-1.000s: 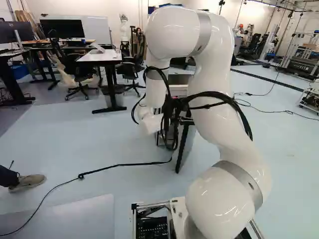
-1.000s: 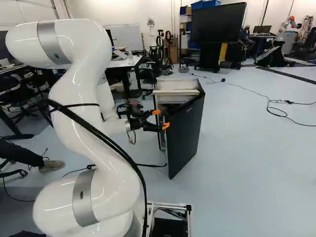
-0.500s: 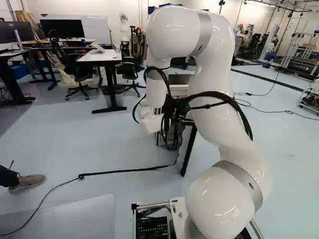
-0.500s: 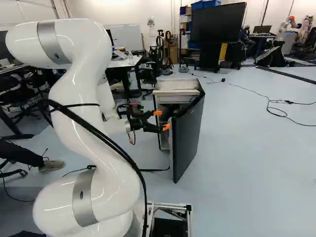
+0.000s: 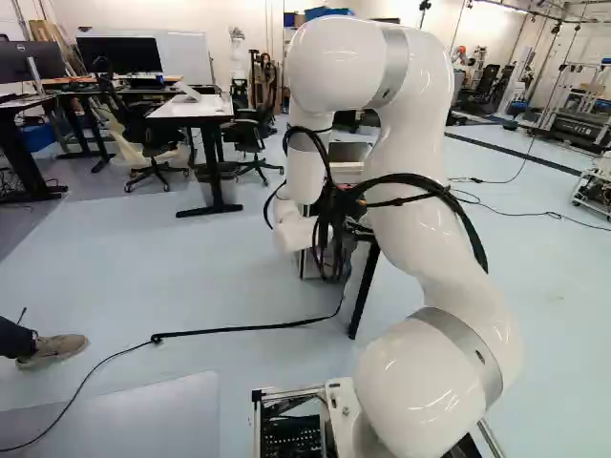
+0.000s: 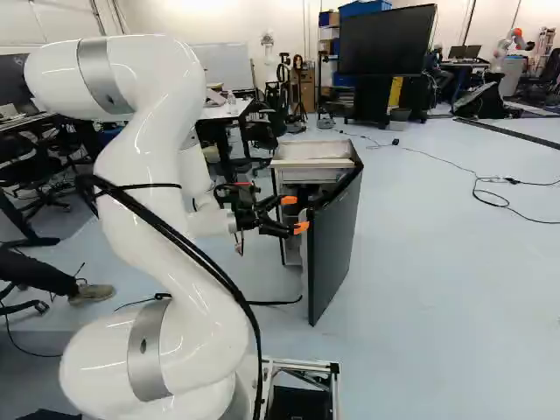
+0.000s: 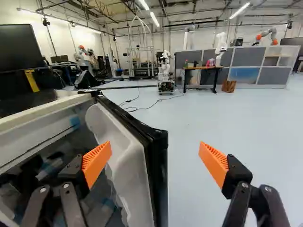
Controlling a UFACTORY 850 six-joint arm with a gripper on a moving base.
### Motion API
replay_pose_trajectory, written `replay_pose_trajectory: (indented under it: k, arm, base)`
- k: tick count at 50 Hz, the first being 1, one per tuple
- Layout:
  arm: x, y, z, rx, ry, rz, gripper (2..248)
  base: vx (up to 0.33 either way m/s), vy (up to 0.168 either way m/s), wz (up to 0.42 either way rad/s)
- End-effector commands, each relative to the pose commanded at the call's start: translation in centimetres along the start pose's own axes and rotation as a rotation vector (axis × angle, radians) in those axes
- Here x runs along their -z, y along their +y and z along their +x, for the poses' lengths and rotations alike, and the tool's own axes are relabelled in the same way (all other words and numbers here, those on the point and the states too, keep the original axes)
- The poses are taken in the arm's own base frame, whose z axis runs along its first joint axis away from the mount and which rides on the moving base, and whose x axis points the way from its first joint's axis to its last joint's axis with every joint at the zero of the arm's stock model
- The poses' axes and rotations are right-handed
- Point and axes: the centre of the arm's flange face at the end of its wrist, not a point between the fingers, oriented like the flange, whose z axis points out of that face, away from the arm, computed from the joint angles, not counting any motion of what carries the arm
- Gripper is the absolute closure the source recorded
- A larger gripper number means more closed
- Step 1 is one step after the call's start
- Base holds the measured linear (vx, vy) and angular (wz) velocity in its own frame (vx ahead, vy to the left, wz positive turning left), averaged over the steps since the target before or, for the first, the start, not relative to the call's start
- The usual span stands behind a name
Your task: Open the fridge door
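Black hand (image 6: 296, 213) gapes near the swung-out fridge door (image 6: 334, 254).

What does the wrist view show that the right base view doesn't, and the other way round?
Only the wrist view: grey partition panels and a wooden-topped table across the room.

Only the right base view: the white arm and the dark outer face of the fridge door.

Both: the door standing open, the gripper with its orange pads apart, and a big black screen.
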Motion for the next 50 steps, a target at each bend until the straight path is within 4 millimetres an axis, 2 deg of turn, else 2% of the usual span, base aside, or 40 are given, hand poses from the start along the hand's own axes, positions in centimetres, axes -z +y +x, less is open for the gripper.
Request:
replay_pose_trajectory:
  k: [29, 50]
  arm:
    - [-3.7, -0.5, 0.3, -0.036, 0.009, -0.114, 3]
    - [-7.6, -0.5, 0.5, -0.069, 0.003, -0.216, 3]
  base:
    - [0.000, 0.000, 0.000]
    - [0.000, 0.000, 0.000]
